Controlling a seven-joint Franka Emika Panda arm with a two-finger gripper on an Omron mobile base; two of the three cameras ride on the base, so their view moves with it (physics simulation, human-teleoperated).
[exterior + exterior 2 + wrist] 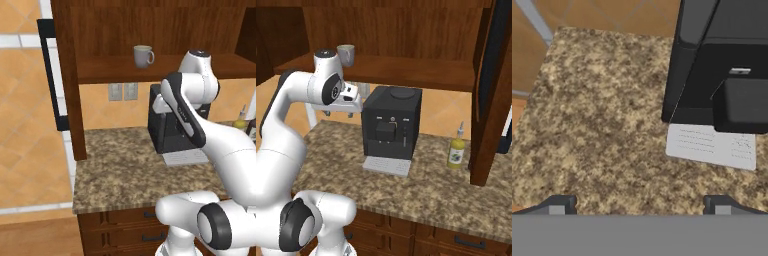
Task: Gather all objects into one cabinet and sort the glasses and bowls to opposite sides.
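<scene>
Hovering over the worktop (602,125) with fingers (559,204) spread wide and holding nothing, the arm's sitting low while the grey mug (143,56) is up on the cabinet shelf (165,67), top center. Reaching up could clip the shelf edge or the coffee machine (391,122). Left side's got plenty of room.

One grey mug (143,56) with a side handle, on the cabinet (165,70) shelf at twelve o'clock; one black coffee machine (391,121), one pale drip tray (387,166) at six o'clock of it; one yellow bottle (456,152) at three o'clock; two wall outlets (123,91); one granite counter (125,175); one black door handle (51,75).
</scene>
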